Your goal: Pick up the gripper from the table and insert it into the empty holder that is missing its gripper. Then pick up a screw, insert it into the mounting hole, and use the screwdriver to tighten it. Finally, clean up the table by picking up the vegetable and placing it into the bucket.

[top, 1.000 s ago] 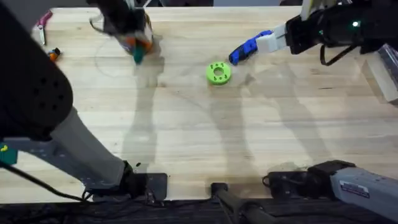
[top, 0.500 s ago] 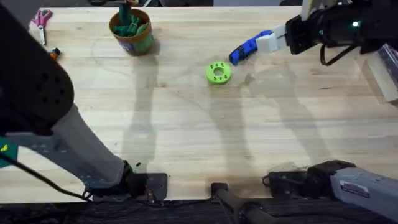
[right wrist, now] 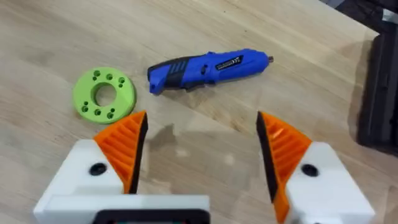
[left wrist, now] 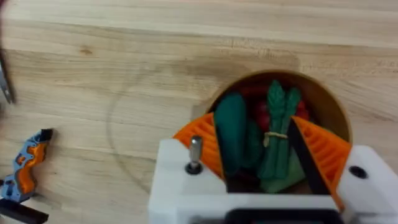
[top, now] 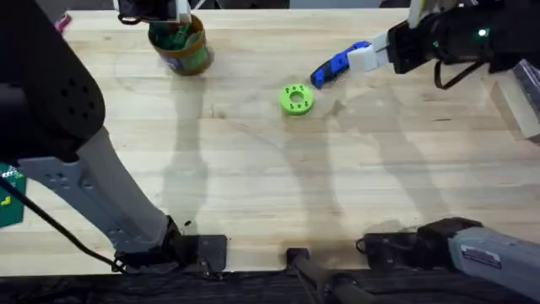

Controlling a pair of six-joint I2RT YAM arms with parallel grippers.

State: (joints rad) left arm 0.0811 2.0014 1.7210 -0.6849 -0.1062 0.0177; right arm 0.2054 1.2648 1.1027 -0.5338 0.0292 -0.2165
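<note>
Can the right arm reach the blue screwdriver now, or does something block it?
Probably yes. The right tool is open and hangs well up, just beside the screwdriver, which lies flat on the bare table. Nothing lies between them; the green ring-shaped disc sits beside it, not touching.

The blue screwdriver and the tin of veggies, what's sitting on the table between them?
The green ring, nearer the screwdriver than the bucket, in the overhead view.
</note>
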